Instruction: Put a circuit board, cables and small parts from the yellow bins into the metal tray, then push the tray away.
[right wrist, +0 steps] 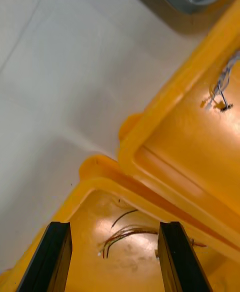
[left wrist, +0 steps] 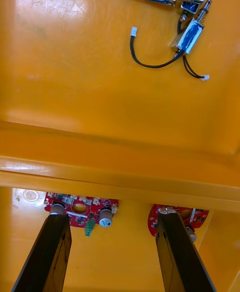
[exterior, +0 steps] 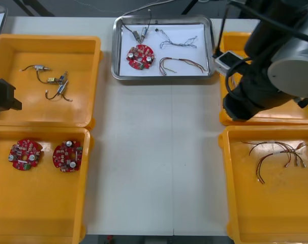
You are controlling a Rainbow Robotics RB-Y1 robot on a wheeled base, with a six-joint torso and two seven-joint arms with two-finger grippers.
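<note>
The metal tray (exterior: 115, 51), white inside, stands at the table's far middle. In it lie a red circuit board (exterior: 139, 56), two small metal parts (exterior: 137, 35) on black cables, a blue and white cable (exterior: 180, 39) and a red and yellow cable (exterior: 182, 64). My right gripper (right wrist: 114, 258) is open and holds nothing; it hangs over the rims where the two right bins meet. Red and yellow cables (right wrist: 128, 234) lie in the near bin under it. My left gripper (left wrist: 112, 254) is open and holds nothing, above the wall between the two left bins.
Small metal parts (exterior: 55, 81) on black cables lie in the far left yellow bin (exterior: 88, 61). Two circuit boards (exterior: 26, 154) (exterior: 67, 155) rest in the near left bin. The near right bin (exterior: 230, 188) has red and yellow cables (exterior: 278, 154). My right arm (exterior: 268, 71) covers much of the far right bin.
</note>
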